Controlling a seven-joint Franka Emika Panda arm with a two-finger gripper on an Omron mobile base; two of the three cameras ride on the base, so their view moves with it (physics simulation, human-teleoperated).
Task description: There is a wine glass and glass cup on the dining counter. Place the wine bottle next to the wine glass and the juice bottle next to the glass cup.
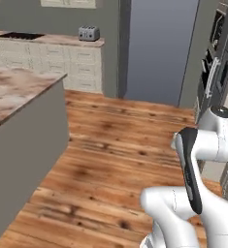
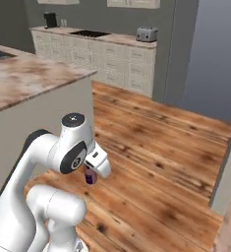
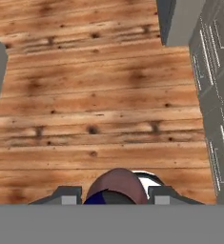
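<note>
Juice bottle (image 3: 117,187), squat and brownish-pink with a purple part showing at its lower edge, sits between the two dark fingertips (image 3: 68,195) in the hand view, one tip on each side of it, so the gripper (image 3: 114,196) is clamped on the bottle. In the right base view the same bottle (image 2: 90,175) hangs as a small purple and brownish shape under the white hand, well above the wooden floor (image 2: 156,147) and away from any counter. The gripper (image 2: 91,172) there points downward beneath the arm's bent wrist.

The dining counter (image 2: 33,78), with its reddish-brown and cream marbled top and grey sides, stands to the left of the arm in both base views (image 1: 13,92); the part of its top in view is bare in the left one. Beyond it, a row of cream cabinets (image 2: 112,59) carries a silver toaster (image 2: 146,34) and a dark cooktop (image 2: 90,34). A tall grey panel (image 1: 159,48) rises beside the cabinets, and dark wall ovens (image 1: 215,72) stand at the right.
</note>
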